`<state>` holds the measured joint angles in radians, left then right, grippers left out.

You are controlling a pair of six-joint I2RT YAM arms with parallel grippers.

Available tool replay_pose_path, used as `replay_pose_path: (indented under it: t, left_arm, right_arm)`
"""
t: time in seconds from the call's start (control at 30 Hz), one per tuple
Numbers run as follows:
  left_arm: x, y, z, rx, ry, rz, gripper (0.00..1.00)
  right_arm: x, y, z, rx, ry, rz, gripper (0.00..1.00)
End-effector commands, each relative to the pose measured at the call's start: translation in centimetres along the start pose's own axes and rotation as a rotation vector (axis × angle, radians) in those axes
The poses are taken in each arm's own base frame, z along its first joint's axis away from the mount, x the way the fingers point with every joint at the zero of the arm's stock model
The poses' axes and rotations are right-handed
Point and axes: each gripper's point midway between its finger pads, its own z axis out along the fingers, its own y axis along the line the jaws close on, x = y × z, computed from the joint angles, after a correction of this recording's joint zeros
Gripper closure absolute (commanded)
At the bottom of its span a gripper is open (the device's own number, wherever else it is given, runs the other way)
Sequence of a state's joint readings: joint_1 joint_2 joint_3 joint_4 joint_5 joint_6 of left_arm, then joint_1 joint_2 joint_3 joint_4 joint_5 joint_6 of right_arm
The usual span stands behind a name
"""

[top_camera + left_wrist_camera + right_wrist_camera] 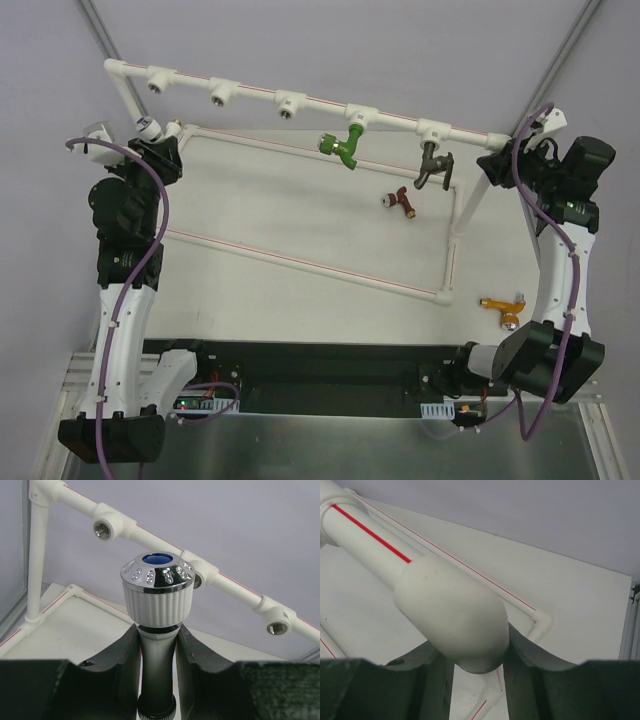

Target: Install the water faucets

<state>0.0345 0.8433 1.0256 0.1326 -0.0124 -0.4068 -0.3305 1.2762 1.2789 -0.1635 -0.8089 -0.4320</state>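
My left gripper (157, 145) is shut on the white faucet (148, 127) at the frame's far left corner. In the left wrist view (157, 635) the jaws clamp its grey-white neck, and its ribbed knob (157, 592) with chrome cap and blue centre points at the top rail. A green faucet (345, 146) and a dark grey faucet (435, 165) hang from the top rail's tees. A dark red faucet (401, 200) and an orange faucet (503, 305) lie on the table. My right gripper (497, 163) is shut on the rail's rounded white end (452, 612).
The white pipe frame (300, 262) lies across the table, its raised top rail (250, 93) carrying three empty tee sockets (102, 529). One of these sockets shows at the right of the left wrist view. Diagonal grey poles stand at both far corners.
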Motion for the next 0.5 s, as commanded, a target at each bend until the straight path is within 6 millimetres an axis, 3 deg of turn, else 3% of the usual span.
replay_pose_path:
  t: [0.0,0.13,0.3,0.47]
  left_arm:
    - [-5.0,-0.7,0.9,-0.001,-0.163,0.008,1.0]
    - [-5.2,0.9,2.2,-0.044,-0.179,-0.03,1.0]
    - [-5.2,2.1,3.3,-0.049,-0.187,-0.114,1.0]
    - [-5.4,3.0,4.1,-0.05,-0.209,-0.205,1.0]
  right_arm:
    - [-3.5,1.6,-2.5,0.026,-0.059,-0.085,0.94]
    - [-2.5,-0.7,-4.0,0.205,-0.023,-0.089,0.98]
    - [-2.6,-0.6,-6.2,0.304,-0.025,-0.147,0.98]
    - [-2.3,-0.1,-7.0,0.339,0.0,-0.213,0.97]
